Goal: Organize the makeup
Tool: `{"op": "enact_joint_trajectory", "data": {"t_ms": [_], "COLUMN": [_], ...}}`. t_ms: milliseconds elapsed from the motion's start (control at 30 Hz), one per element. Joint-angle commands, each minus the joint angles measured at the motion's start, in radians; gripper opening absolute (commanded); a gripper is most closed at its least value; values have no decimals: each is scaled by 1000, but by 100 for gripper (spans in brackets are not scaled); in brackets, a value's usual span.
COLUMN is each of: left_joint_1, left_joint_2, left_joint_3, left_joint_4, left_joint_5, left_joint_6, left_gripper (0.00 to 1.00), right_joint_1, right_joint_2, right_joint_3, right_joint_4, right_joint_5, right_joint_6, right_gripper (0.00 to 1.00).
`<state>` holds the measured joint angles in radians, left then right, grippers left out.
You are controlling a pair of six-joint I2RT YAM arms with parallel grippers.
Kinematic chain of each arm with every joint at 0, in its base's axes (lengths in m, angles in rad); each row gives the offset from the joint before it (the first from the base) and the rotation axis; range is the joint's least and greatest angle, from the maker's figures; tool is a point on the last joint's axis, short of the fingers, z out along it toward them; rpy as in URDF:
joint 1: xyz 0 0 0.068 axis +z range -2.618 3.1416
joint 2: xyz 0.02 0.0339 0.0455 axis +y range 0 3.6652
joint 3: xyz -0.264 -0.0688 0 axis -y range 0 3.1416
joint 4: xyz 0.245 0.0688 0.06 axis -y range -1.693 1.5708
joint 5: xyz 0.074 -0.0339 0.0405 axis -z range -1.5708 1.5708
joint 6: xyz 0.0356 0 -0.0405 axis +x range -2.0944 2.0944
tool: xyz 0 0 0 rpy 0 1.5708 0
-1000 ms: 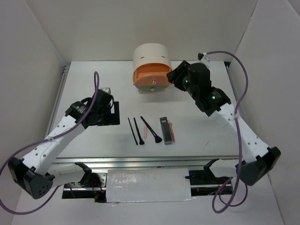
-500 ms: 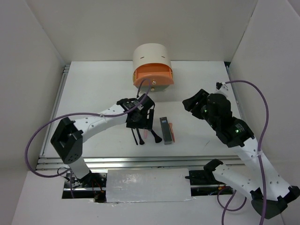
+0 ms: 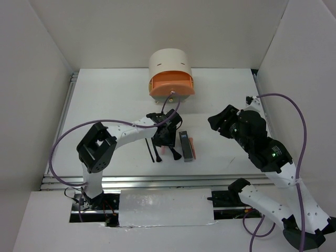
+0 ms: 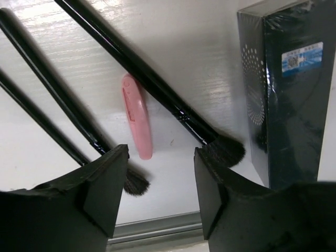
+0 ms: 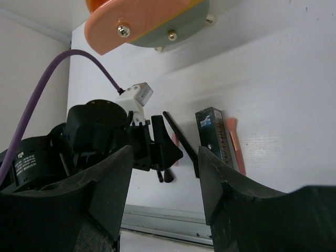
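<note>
Pink stick [image 4: 137, 115] lies flat on the white table [image 3: 105, 100], just ahead of my left gripper [image 4: 160, 168]. Its jaws stand apart and clamp nothing. I cannot tell whether the fingertips touch the table.

Flared-head brush [image 4: 157, 89] runs diagonally just right of the pink stick, with its bristles close to the right finger. Two thin black sticks [image 4: 47, 100] lie to the left, side by side and slanting the same way. A small dark tuft shows by the left finger.

Dark box [image 4: 286, 89], in glossy wrap, lies at the right of the wrist view, just beside the brush head. From the top camera, a salmon stick [image 3: 192, 149] lies against the box's right side.

The whole row sits at the near middle of the table. It is well apart from the cream organizer [image 3: 169, 65] at the back, whose orange drawer front [image 3: 171, 86] faces the near edge.

My right gripper [image 5: 164, 168] hangs off to the right of the row, jaws apart with nothing between them. Its camera looks across at the left wrist and the box.
</note>
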<state>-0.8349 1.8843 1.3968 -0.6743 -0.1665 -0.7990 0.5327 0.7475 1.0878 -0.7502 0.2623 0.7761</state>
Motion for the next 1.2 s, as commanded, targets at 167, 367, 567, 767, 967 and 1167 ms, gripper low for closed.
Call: {"op": "enact_joint_trajectory", "data": {"t_ms": [167,367,567,767,967,1167], "left_joint_1": [-6,-7,-6,-6,-7,-7], "left_joint_2": [58,85,98,98,105,91], "left_joint_3": [-16,-24,-28,-76,-101,-96], "left_joint_4": [28,36,24,54,68,42], "left_joint_5": [-37,-44,-59,-44,-18,-27], "left_joint_6": [-49,-55,-58,-66,-81,-80], "left_gripper": [63,63,57,52,32,16], "right_joint_1": [0,-2,0,0,0,-2], "right_joint_2": [4,1,9,13,19,21], "right_joint_3": [40,46,52,63,72,64], "right_joint_4": [-1,0,5,11,14,25], "right_joint_5": [-34,-37,-43,-44,-38,-41], "right_joint_6": [-51,-64,-67,-67,-66,-58], "right_gripper": [61,62,62,62,62,62]}}
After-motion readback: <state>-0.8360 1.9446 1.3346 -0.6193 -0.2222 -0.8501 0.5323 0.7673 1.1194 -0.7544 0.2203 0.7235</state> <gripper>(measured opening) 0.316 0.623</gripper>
